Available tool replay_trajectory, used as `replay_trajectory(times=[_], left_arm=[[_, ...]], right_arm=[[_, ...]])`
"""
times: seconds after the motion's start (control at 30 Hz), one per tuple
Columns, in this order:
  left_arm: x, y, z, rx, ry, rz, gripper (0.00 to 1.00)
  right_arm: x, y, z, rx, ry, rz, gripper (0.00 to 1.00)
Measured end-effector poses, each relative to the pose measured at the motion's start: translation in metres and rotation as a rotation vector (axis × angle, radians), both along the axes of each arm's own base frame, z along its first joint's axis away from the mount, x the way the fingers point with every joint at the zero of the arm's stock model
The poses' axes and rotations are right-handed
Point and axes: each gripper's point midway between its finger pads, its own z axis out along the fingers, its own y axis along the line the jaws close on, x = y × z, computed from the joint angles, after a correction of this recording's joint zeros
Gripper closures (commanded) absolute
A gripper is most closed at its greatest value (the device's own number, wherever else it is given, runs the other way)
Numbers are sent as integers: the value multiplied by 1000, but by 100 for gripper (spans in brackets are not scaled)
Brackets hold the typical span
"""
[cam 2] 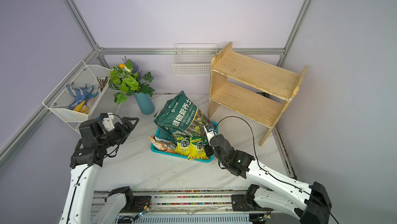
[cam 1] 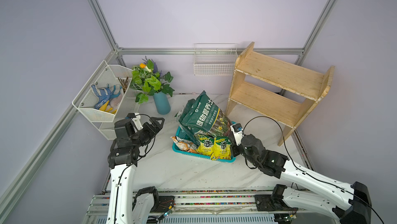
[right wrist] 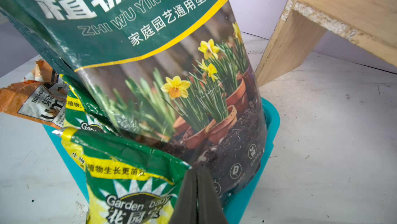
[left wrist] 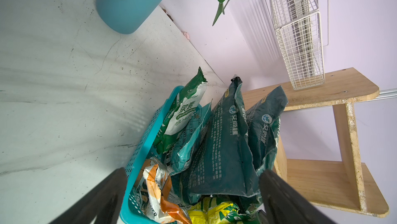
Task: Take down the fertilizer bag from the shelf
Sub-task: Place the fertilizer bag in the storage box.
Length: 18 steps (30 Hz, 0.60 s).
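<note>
The pale wooden shelf (cam 1: 279, 77) (cam 2: 253, 74) (right wrist: 343, 8) stands at the back right, and both its tiers are bare. A yellow-green fertilizer bag (cam 1: 222, 151) (cam 2: 198, 150) (right wrist: 129, 180) stands at the near right end of the teal basket (cam 1: 176, 148) (right wrist: 270, 126). My right gripper (cam 1: 231, 145) (right wrist: 196, 169) is shut, pinching that bag's upper corner. A second bag of the same kind (cam 1: 205, 146) stands beside it. My left gripper (cam 1: 160, 121) (left wrist: 193, 174) hangs open to the left of the basket, holding nothing.
A large dark green soil bag (cam 1: 202, 113) (right wrist: 150, 29) leans in the basket over the smaller bags, with an orange packet (cam 1: 184, 145) at its left end. A blue vase of greenery (cam 1: 161, 103), a white wire wall basket (cam 1: 214, 63) and a mesh basket with gloves (cam 1: 103, 96) line the back and left.
</note>
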Motion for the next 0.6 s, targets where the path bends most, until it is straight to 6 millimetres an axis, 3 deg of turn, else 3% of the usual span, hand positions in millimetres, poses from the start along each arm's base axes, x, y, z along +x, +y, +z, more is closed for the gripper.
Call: replay_trajectory(times=[0.43,0.6], left_arm=[[-1,0,-2,1,2,3,0],[-1,1,-3,2,2,4,0]], right_arm=[[-7,-31,-5,12,-37,-91,100],[-11,-28,-3,25,-37,-63,100]])
